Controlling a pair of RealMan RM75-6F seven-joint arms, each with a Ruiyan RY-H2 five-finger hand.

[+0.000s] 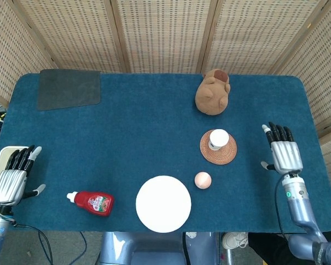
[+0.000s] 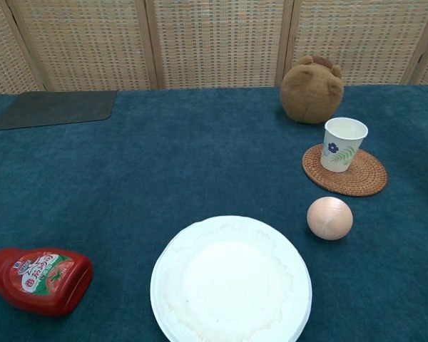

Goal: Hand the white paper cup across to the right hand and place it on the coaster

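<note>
1. We see the paper cup [image 1: 219, 138] standing upright on the round woven coaster [image 1: 218, 148], toward the right side of the blue desk [image 1: 138, 127]; from the chest camera the cup [image 2: 343, 144] shows a small blue flower and green leaves on its side, and the coaster [image 2: 344, 171] rings its base.
2. The right hand [image 1: 282, 154] sits well apart from the cup, near the right edge of the desk, palm down, its fingers [image 1: 276, 132] stretched out and spread apart, holding nothing. The chest camera does not catch it.
3. The left hand [image 1: 14, 174] is over at the left edge of the desk, its fingers [image 1: 23, 157] also extended and apart, with nothing in them. Just behind it we make out a pale tray [image 1: 1, 161], partly hidden.
4. A brown stuffed animal [image 1: 213, 91] lies behind the coaster, near it but not touching.
5. A small peach-coloured ball [image 1: 202, 179] rests in front of the coaster, just beside its near rim.
6. A white plate [image 1: 163, 203] sits at the front middle of the desk, left of the ball.
7. A red ketchup bottle [image 1: 92, 201] lies on its side at the front left, white cap pointing left.
8. A dark grey mat [image 1: 69, 88] lies flat in the far left corner.
</note>
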